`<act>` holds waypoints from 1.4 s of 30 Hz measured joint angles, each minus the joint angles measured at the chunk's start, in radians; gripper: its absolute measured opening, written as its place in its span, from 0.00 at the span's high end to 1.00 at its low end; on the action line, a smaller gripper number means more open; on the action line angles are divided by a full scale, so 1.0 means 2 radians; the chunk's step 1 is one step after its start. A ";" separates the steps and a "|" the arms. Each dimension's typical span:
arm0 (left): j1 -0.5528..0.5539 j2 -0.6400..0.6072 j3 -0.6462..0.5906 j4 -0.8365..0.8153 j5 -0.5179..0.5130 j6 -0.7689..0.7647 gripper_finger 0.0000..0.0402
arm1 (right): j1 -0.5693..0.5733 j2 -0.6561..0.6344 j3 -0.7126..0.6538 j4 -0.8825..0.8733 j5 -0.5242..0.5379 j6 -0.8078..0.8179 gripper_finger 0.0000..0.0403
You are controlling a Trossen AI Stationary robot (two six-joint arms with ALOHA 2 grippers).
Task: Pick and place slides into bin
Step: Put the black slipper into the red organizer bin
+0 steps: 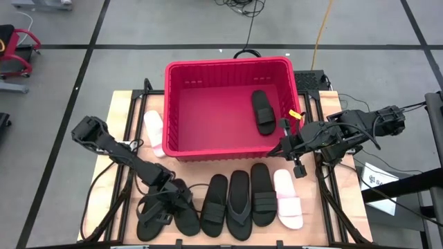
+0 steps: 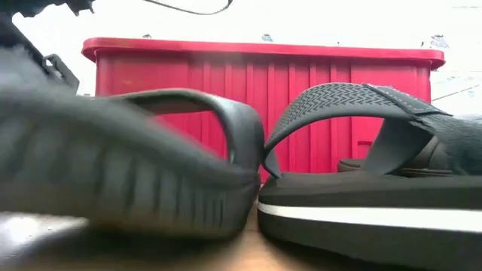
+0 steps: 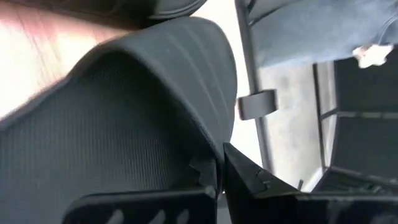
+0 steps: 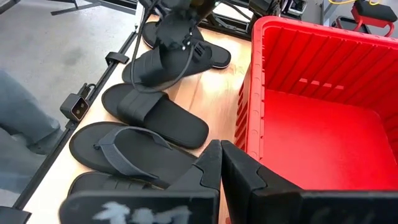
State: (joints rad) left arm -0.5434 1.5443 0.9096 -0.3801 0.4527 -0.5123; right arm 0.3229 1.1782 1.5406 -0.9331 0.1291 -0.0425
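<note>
High view looks straight down on table (image 1: 124, 104) and bin (image 1: 232, 72); low view sits level among slides, facing the bin; left wrist view presses against a slide (image 3: 124, 124)

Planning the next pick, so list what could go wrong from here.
1. The left end effector sits among the black slides crowded at the row's left end; lifting one may drag its neighbour.
2. The right end effector, shut and empty, hangs by the bin's right rim; swinging inward could knock it.
</note>
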 joint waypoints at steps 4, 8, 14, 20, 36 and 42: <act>0.000 -0.044 0.000 0.001 -0.009 -0.032 1.00 | 0.000 0.000 0.000 0.000 0.000 -0.008 1.00; -0.001 -0.093 0.000 0.001 -0.030 -0.078 1.00 | 0.000 0.000 0.000 0.000 0.000 -0.019 1.00; -0.001 -0.167 0.000 -0.004 -0.043 -0.131 1.00 | 0.000 0.000 0.000 0.000 0.000 -0.028 1.00; 0.024 -0.221 0.030 -0.053 -0.084 -0.126 1.00 | 0.000 0.000 0.000 0.000 0.000 -0.028 1.00; 0.214 -0.102 0.376 -0.390 -0.182 0.212 1.00 | 0.000 0.000 0.000 0.001 0.024 -0.070 1.00; 0.306 -0.010 0.490 -0.430 -0.158 0.377 1.00 | 0.000 0.000 0.000 0.000 0.072 -0.080 1.00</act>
State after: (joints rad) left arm 0.0681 1.5240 1.8897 -1.2402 0.1368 0.2407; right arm 0.3222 1.1782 1.5410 -0.9321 0.2722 -0.2034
